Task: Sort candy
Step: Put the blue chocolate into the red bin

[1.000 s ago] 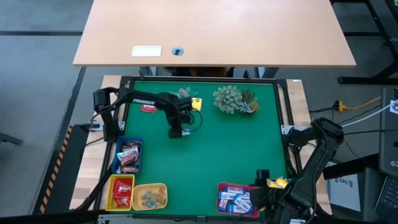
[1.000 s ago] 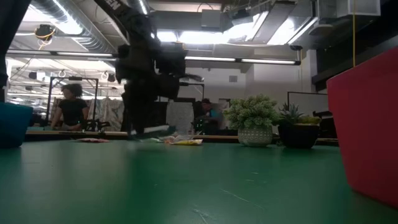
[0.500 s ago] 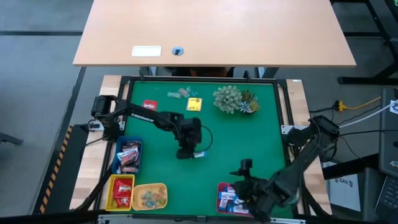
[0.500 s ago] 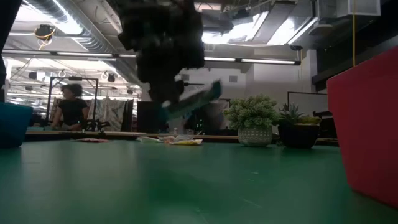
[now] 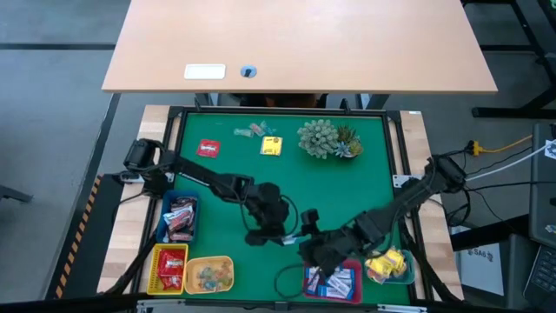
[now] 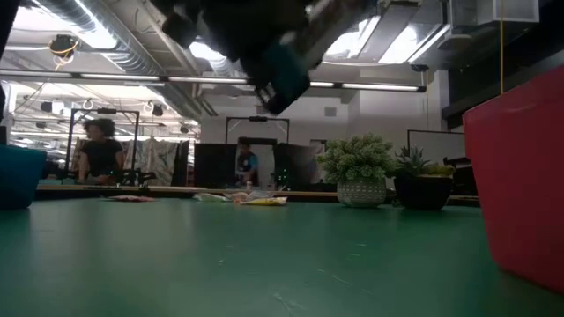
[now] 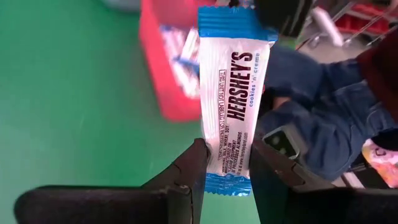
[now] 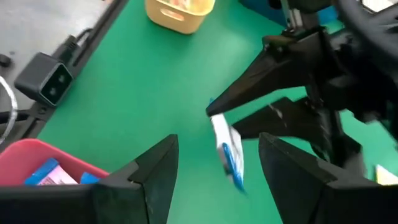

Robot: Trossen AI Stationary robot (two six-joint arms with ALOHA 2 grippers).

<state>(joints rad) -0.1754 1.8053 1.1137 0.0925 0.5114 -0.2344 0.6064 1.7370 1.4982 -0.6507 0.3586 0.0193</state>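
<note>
Carrying: the left gripper [image 7: 227, 158] is clamped on a blue-and-white candy bar [image 7: 232, 87], pinched near one end so most of the wrapper sticks out past the fingers.
Bar's place: in mid-air over the near middle of the green mat [image 5: 347, 191], just short of the red tray [image 5: 306, 263] at the near edge.
Right gripper: its fingers [image 8: 155, 168] stand apart and hold nothing; in the high view it [image 5: 314, 252] hangs just beside the left gripper [image 5: 276, 228], over the red tray's far rim.
Red tray: already holds other blue-and-white sweets [image 5: 334, 280], so it is probably where this bar belongs.
Doing it well: carry the bar fully over the tray's wall before letting go, and lower it, since a long, light wrapper dropped from height may tip out.
Risk: the two arms are crowded; a handover or a drop both call for the right arm to keep clear of the bar's free end.
Near left: blue tray [image 5: 193, 203], small pale orange tray [image 5: 157, 258] and yellow tray [image 5: 228, 262], each with sweets.
Far side: a red candy [image 5: 208, 149], a yellow candy [image 5: 271, 146] and a few clear-wrapped ones [image 5: 252, 130] lie unsorted beside the plant [image 5: 321, 139].
</note>
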